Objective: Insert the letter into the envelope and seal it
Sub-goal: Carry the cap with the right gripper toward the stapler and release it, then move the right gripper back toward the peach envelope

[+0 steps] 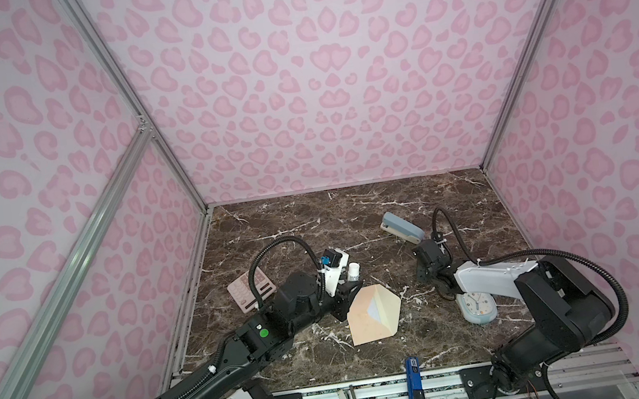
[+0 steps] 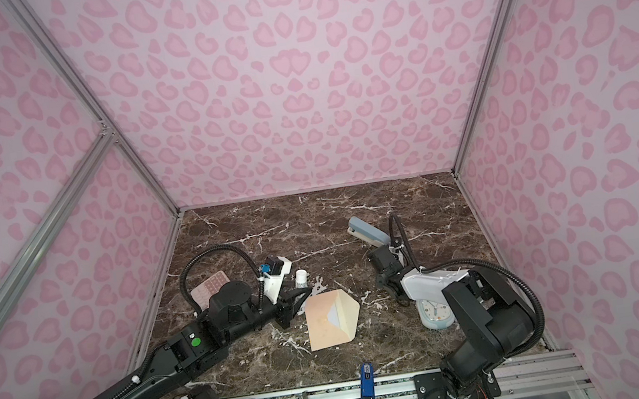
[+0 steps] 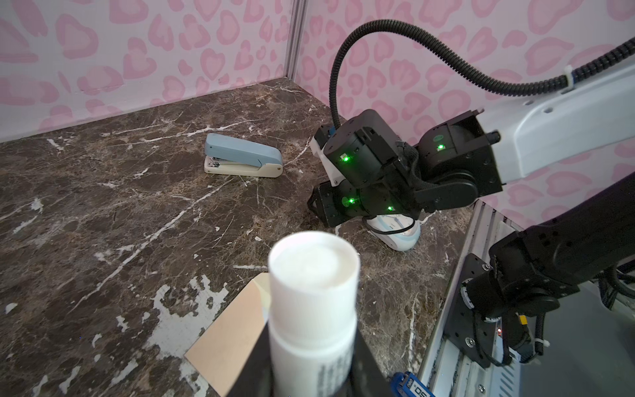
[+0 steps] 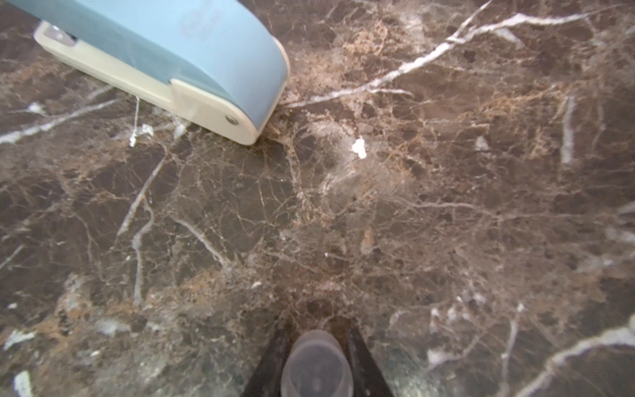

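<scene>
The peach-orange envelope (image 1: 361, 325) (image 2: 322, 330) lies flat mid-table, its cream-yellow flap (image 1: 388, 304) folded open toward the right. A white triangle of the letter (image 1: 374, 308) (image 2: 332, 314) shows in its mouth; the remainder is inside. My left gripper (image 3: 312, 343) sits at the envelope's far-left corner, shut on an upright white glue stick (image 3: 312, 275) (image 1: 353, 271). In the left wrist view a corner of the envelope (image 3: 233, 330) shows beside it. My right gripper (image 4: 318, 328) (image 1: 424, 277) points down at bare marble right of the envelope, with a clear cap (image 4: 318, 364) between its fingers.
A blue stapler (image 1: 403, 228) (image 4: 154, 51) lies just beyond the right gripper. A pale blue clock (image 1: 476, 307) sits under the right arm. A pink calculator (image 1: 248, 291) lies behind the left arm. A blue tool (image 1: 415, 385) rests on the front rail.
</scene>
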Motion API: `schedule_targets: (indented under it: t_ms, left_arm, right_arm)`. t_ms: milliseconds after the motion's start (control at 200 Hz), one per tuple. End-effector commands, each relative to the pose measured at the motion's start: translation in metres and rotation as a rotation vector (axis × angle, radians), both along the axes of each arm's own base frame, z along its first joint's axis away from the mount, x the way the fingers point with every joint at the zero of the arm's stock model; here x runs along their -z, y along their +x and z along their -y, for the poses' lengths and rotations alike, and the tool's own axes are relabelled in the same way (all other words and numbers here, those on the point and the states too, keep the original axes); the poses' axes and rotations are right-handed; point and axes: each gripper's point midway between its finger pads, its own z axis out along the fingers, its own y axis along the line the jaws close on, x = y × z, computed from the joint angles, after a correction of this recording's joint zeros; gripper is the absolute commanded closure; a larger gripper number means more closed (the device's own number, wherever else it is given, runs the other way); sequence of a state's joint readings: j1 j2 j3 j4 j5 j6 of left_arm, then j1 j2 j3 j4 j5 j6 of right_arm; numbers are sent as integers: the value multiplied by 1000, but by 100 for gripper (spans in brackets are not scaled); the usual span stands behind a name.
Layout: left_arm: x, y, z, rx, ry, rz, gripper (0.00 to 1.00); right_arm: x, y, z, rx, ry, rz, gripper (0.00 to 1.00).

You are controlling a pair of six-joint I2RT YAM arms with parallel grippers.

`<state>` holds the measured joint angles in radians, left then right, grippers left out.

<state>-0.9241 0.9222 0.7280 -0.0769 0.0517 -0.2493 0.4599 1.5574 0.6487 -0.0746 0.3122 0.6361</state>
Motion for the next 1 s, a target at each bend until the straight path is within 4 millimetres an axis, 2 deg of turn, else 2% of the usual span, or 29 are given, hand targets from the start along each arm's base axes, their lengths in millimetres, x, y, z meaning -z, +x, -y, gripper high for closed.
schedule_targets:
  t_ms: [0,320,495,630,750,880,995]
  left_arm:
    - [-5,2,-1,-8,-12,21,96]
    - [-3,2,-3,-17,-10,21,96]
    - [-12,4,-7,-47,-56,34,96]
    - [-24,8,-12,-82,-89,65,96]
    - [-31,20,-17,-127,-97,63,95]
    - [-43,33,-15,-123,-126,71,95]
    - [-57,44,-7,-97,-163,88,95]
  right_arm:
    - [3,-6,3,4,-11,-25,67]
    - [-6,-3,-1,-7,-1,-21,59]
    - [-32,3,-8,-33,31,15,52]
    - [-66,6,-12,-46,68,70,49]
    - [-104,2,-23,-103,153,144,49]
    - [-154,-10,-65,-358,305,275,52]
    - [-198,-37,-101,-602,438,425,54]
